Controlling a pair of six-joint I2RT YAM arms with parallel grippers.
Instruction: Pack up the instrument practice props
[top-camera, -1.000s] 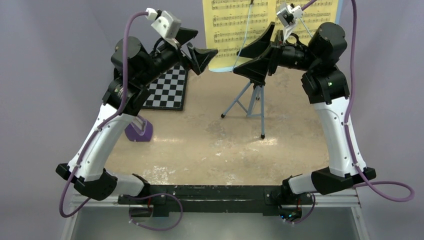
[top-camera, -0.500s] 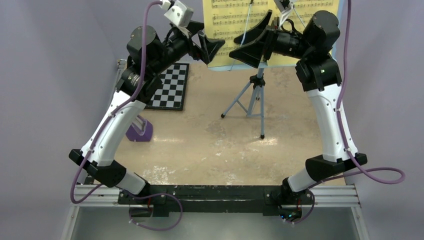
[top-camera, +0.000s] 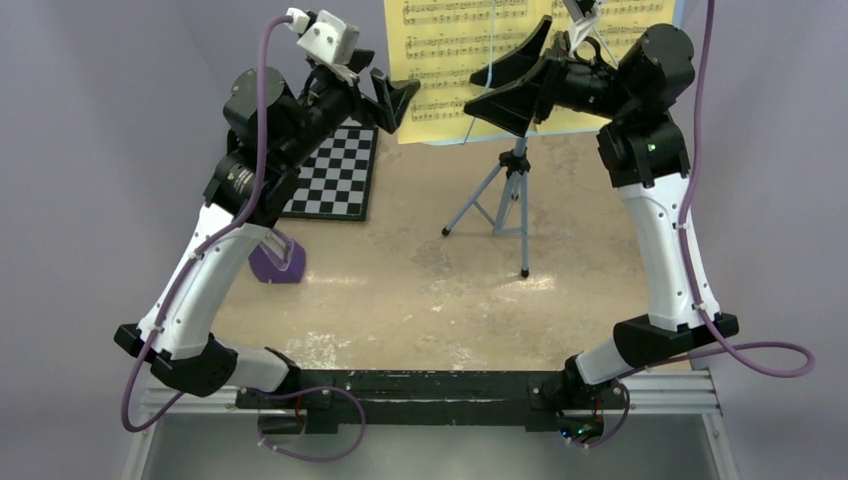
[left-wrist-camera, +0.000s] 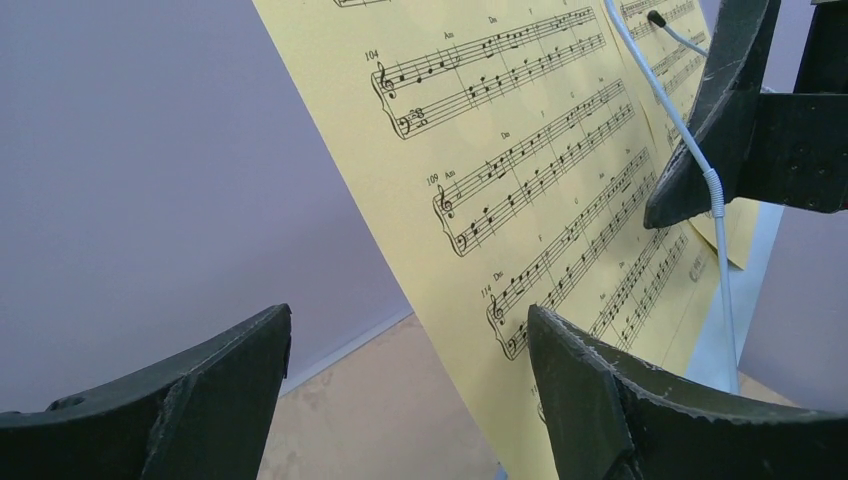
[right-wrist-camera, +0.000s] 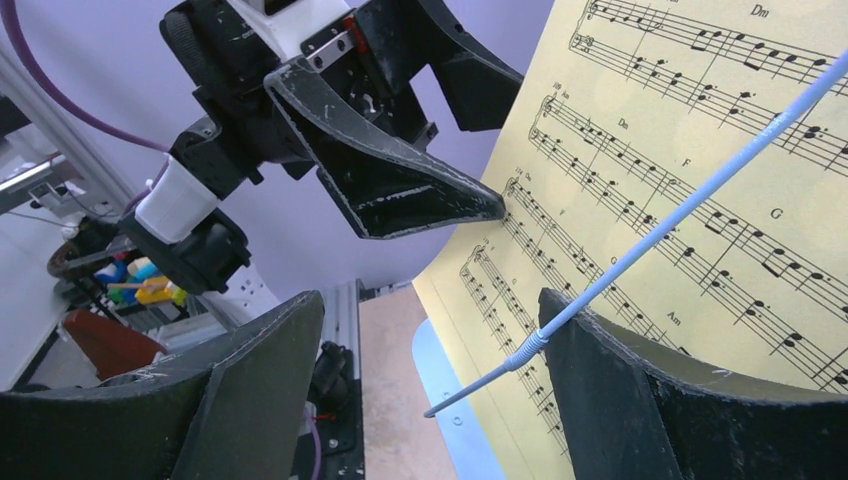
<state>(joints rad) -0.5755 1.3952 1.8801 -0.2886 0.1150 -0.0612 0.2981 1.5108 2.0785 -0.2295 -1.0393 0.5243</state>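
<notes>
Top cam high behind bases (top-camera: 265, 372), downward; 2 wrist cams close-up, both on yellow sheet (left-wrist-camera: 520, 200)

Black-and-white checkerboard (top-camera: 338, 186) lying flat, tan tabletop (top-camera: 400, 290)

From above, the picture's top edge cuts off the upper part of the yellow sheet (top-camera: 450, 60). The music stand (top-camera: 513, 172) keeps its tray almost wholly behind that sheet and the right gripper (top-camera: 472, 95). The left arm (top-camera: 200, 290) covers part of the purple metronome (top-camera: 285, 262). You probably cannot read the printed notes there.
</notes>
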